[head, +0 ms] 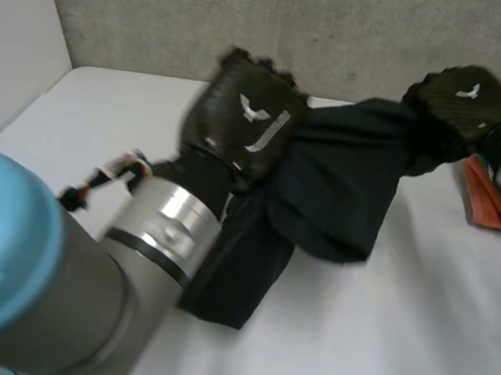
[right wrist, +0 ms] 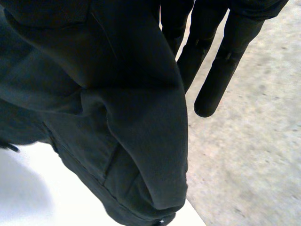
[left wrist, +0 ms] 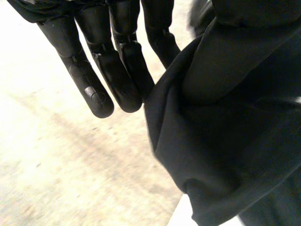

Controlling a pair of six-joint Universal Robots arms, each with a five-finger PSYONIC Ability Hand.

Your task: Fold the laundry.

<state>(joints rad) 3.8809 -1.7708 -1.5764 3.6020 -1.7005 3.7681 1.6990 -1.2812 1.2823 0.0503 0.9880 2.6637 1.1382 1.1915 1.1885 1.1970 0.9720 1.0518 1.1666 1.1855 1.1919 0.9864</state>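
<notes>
A black garment (head: 335, 191) is held up between my two hands, its lower part sagging onto the white table (head: 396, 351). My left hand (head: 242, 120) grips its left end, near the back of the table. My right hand (head: 462, 97) grips the other end, bunched, at the far right. In the left wrist view the fingers (left wrist: 117, 70) reach out fairly straight and the garment (left wrist: 225, 132) bulges at the thumb side, pinched there. In the right wrist view the garment (right wrist: 117, 108) hangs in thick folds beside the straight fingers (right wrist: 221, 61), and the thumb is hidden in it.
A folded orange-red cloth (head: 498, 201) with something teal on top of it lies at the table's right edge, just below my right wrist. A grey wall (head: 164, 5) closes the back and a white panel (head: 11, 20) stands at the left.
</notes>
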